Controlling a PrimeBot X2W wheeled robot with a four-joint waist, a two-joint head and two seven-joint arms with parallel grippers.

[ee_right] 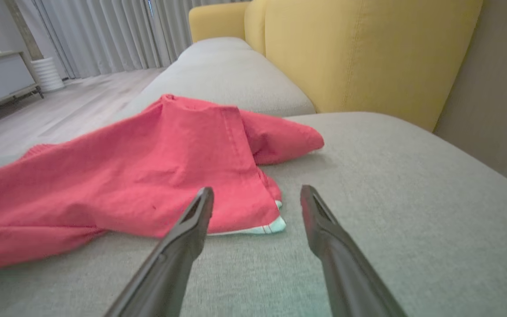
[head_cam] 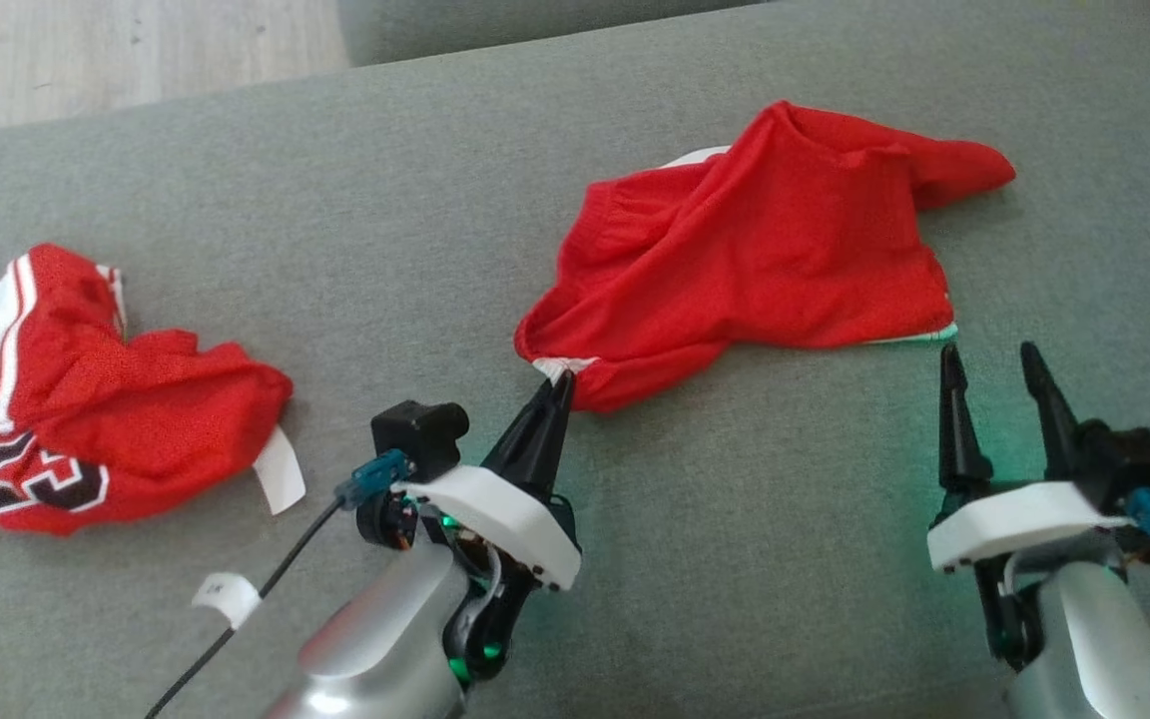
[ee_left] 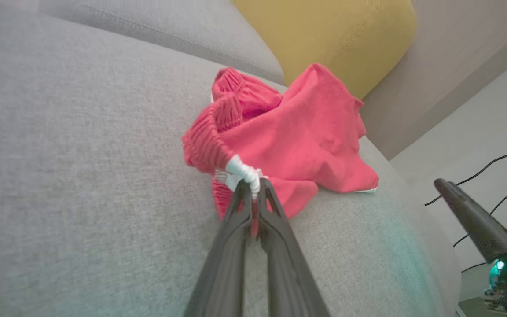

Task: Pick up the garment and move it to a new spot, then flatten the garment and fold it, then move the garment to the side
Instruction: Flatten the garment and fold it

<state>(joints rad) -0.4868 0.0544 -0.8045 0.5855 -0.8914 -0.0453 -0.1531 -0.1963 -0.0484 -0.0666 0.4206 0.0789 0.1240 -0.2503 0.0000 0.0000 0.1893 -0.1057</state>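
A crumpled red garment with white trim lies on the grey cushion, right of centre in the head view. My left gripper is shut on its near-left corner, pinching the white-edged waistband; the left wrist view shows that band caught between the closed fingers. My right gripper stands open just in front of the garment's near-right corner, where a white hem peeks out. In the right wrist view the open gripper frames that corner without touching it, and the red cloth spreads to the left.
A second red garment with white stripes and a number print lies bunched at the left, a white tag beside it. Yellow back cushions rise behind the grey seat. Wooden floor lies beyond the far edge.
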